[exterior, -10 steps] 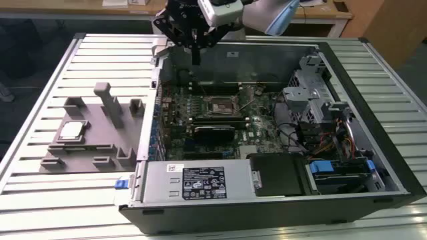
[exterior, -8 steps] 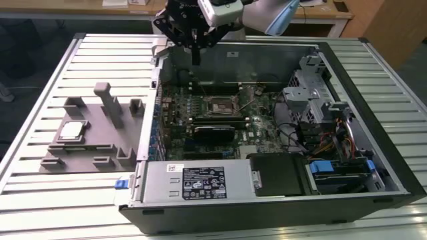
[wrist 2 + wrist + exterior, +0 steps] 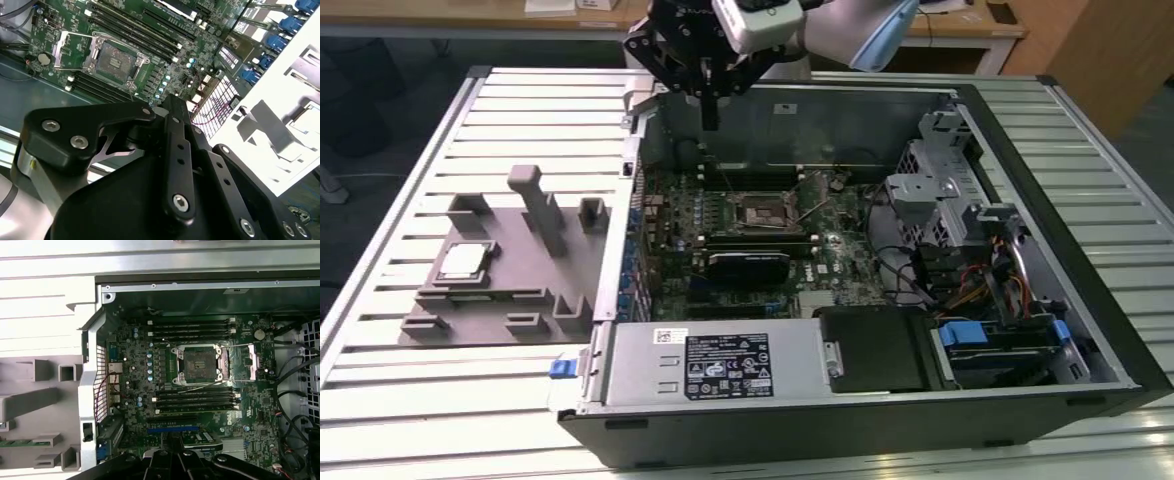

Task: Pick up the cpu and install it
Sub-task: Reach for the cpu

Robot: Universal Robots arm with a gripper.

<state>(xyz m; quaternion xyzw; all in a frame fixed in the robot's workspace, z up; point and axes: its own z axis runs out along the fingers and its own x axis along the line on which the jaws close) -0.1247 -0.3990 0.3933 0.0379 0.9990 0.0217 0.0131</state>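
So our claw (image 3: 708,124) is hanging over the far wall of the open computer case (image 3: 854,125). In the exterior view its fingers look pinched together with nothing between them. Down inside the case sits the motherboard (image 3: 135,390), and its socket (image 3: 200,365) looks bare in both wrist views, with the retaining frame flipped open. The cpu (image 3: 463,262) is well apart from all that. It's lying flat in a recess of the grey fixture tray (image 3: 474,312) on the slatted desk (image 3: 520,110), at the exterior view's left of the case. Handling-wise, we reckon it's a light, stiff little slab, so weight won't be a problem. The smooth metal lid is probably slippery though, and we'd guess the underside contacts are delicate. We'd take it by two opposite edges, keep it level and squeeze gently. The tray's raised bits sit close around it, so we'd pick whichever sides leave room for the fingers.
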